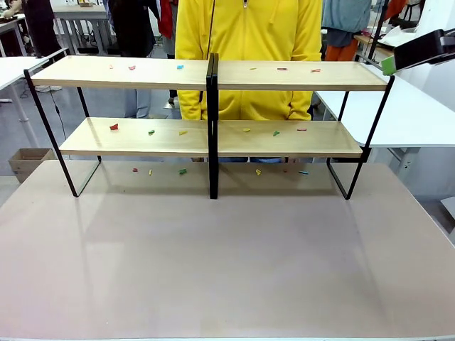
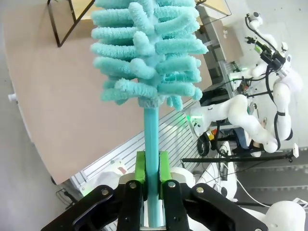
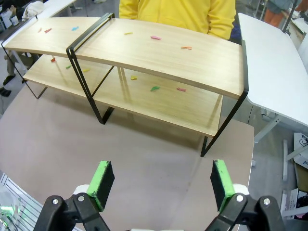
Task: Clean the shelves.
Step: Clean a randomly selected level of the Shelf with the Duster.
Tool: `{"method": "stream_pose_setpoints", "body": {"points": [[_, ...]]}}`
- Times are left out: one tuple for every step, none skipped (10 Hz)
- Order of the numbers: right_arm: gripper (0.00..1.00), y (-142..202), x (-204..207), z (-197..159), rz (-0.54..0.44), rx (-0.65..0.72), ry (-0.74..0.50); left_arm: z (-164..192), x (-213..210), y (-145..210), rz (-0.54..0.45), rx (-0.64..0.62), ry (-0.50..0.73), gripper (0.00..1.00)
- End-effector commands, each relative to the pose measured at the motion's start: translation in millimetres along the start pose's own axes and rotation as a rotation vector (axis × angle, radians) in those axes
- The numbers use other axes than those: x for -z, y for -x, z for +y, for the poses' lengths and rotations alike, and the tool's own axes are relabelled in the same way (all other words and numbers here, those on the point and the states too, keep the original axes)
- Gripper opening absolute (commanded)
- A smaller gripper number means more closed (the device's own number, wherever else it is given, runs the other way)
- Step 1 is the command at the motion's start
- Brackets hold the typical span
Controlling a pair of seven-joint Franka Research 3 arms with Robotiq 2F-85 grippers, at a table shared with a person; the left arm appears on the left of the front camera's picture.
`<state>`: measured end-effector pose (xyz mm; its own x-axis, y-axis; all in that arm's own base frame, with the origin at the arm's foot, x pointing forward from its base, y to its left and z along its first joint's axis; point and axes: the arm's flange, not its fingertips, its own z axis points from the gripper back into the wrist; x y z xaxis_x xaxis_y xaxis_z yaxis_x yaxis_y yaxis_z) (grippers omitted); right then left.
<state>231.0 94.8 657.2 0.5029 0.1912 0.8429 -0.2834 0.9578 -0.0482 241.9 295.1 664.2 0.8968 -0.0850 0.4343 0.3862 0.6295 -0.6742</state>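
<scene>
Light wood shows first in the front view: the shelves [image 1: 142,72], a wide two-tier rack of long pale boards on a thin black metal frame with a central black post. They stand toward the far side of the brownish-pink tabletop [image 1: 227,263]. Small coloured scraps [image 1: 114,126] lie scattered on both boards and on the tabletop under the lower one. A person [image 1: 249,28] in a yellow hooded top stands just behind the shelves.

In the left wrist view, my left gripper [image 2: 151,168], black with green pads, is clamped tight on the smooth teal handle [image 2: 150,139] of a fluffy teal duster [image 2: 144,53]. Its head of thick chenille strands stands up ahead of the jaws. The tabletop lies below, and a black leg of the shelves sits near the top edge, well apart from the duster.

In the right wrist view, my right gripper [image 3: 161,175] hangs above the tabletop with its jaws spread wide apart. The shelves stand beyond it, untouched, with scraps on both boards.
</scene>
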Motion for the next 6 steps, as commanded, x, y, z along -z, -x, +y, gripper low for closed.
{"method": "stream_pose_setpoints", "body": {"points": [[1.00,-0.5,0.3,0.0,-0.001,0.002,-0.001,-3.2,-5.1,1.5,-0.010,-0.008,0.014,0.00],[1.00,-0.5,0.3,0.0,-0.001,0.002,-0.001,0.0,0.0,0.0,0.000,0.000,0.000,0.12],[1.00,-0.5,0.3,0.0,-0.001,0.002,-0.001,6.3,9.3,-10.6,0.077,-0.035,-0.014,0.12],[1.00,-0.5,0.3,0.0,-0.001,0.002,-0.001,9.8,12.3,-7.8,0.201,-0.004,-0.031,0.12],[1.00,-0.5,0.3,0.0,-0.001,0.002,-0.001,15.0,18.6,-0.3,0.380,0.067,-0.013,0.12],[1.00,-0.5,0.3,0.0,-0.001,0.002,-0.001,16.9,33.2,4.5,0.494,0.077,-0.043,0.12]]}}
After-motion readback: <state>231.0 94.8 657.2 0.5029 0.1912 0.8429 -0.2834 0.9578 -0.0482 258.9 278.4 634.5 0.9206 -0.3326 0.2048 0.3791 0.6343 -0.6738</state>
